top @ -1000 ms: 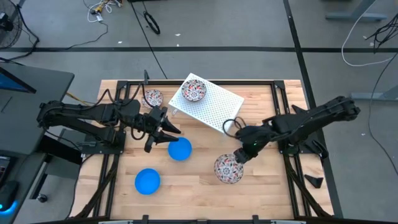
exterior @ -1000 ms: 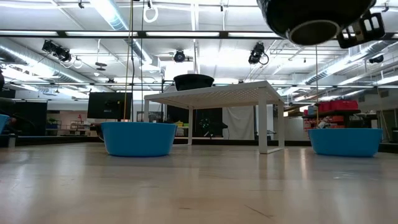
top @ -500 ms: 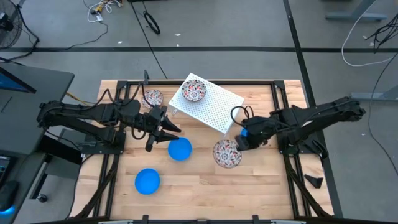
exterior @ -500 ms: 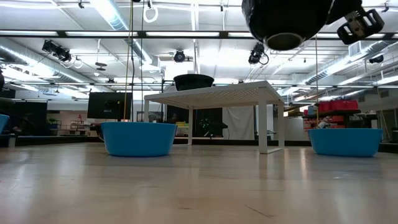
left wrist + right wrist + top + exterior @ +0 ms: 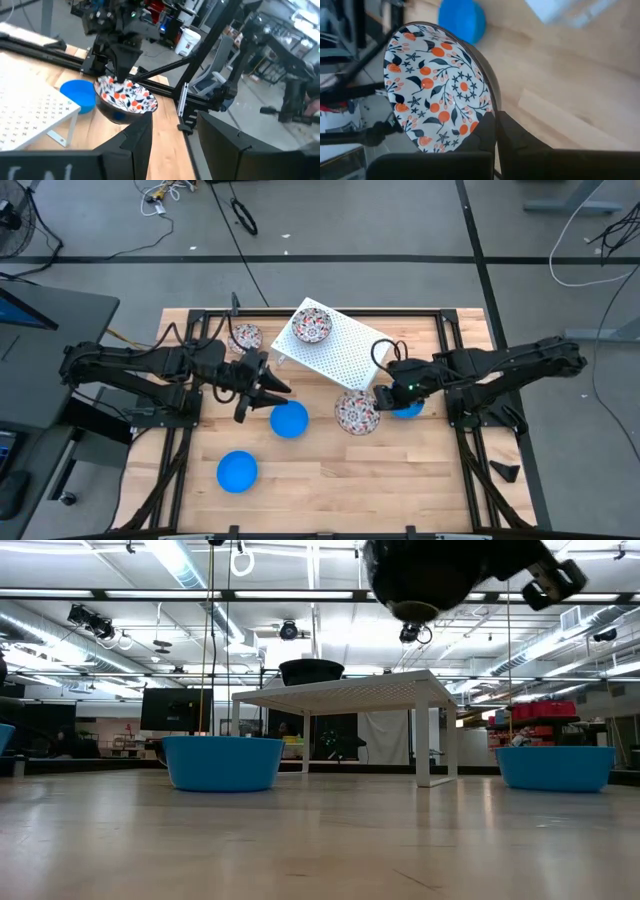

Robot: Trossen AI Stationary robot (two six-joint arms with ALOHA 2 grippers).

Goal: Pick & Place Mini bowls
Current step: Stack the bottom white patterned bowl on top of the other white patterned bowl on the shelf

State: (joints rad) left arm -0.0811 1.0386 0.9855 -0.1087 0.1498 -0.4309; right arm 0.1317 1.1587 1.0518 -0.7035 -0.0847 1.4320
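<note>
Right gripper (image 5: 378,396) pinches rim of patterned bowl (image 5: 356,412), carries it aloft. Over last second bowl travels from near-right table area toward centre, now beside rack (image 5: 345,345) edge, above table. Blue bowl (image 5: 408,408) uncovered under right arm. Low view: carried bowl (image 5: 418,575) high, moving across, well above rack top.

Left gripper (image 5: 262,391) unmoved, fingers spread, empty, hovering by blue bowl (image 5: 289,420).

Other bowls unchanged: patterned one (image 5: 311,326) on rack, another (image 5: 245,337) at far left, blue (image 5: 238,471) near edge.

Judgement: transport under way, likely heading for rack; release not yet done.
</note>
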